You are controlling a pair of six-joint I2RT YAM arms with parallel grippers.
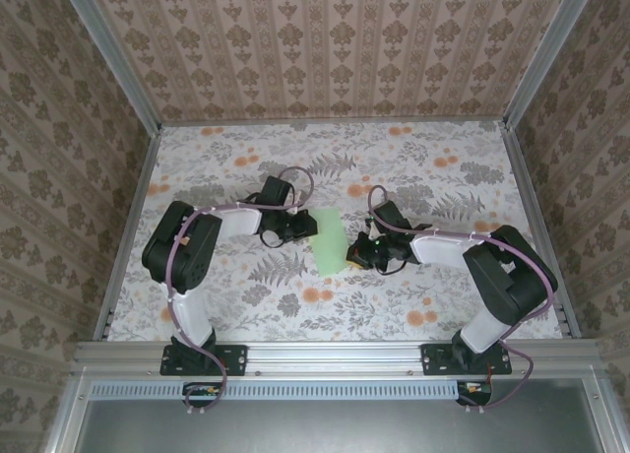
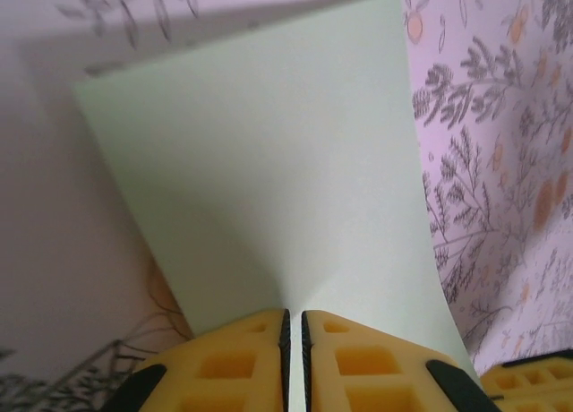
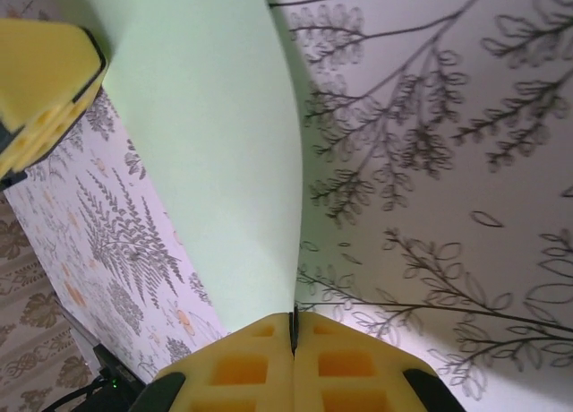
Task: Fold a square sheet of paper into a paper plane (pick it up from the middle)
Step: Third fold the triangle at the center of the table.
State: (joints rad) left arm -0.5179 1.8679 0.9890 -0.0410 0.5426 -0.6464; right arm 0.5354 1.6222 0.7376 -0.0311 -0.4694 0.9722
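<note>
The square sheet of paper is being pinched at one edge by the clenched right gripper, with the left gripper slightly open over the sheet.

Robot lab test cell. Aluminium frame boxes a floral-clothed surface; wallpapered panels on three sides; left arm, right arm bolted to near-edge rail.

No text, label, brand, number or sign can be read on any surface. The sheet is plain and unmarked. The tablecloth and the walls carry floral print only.
</note>
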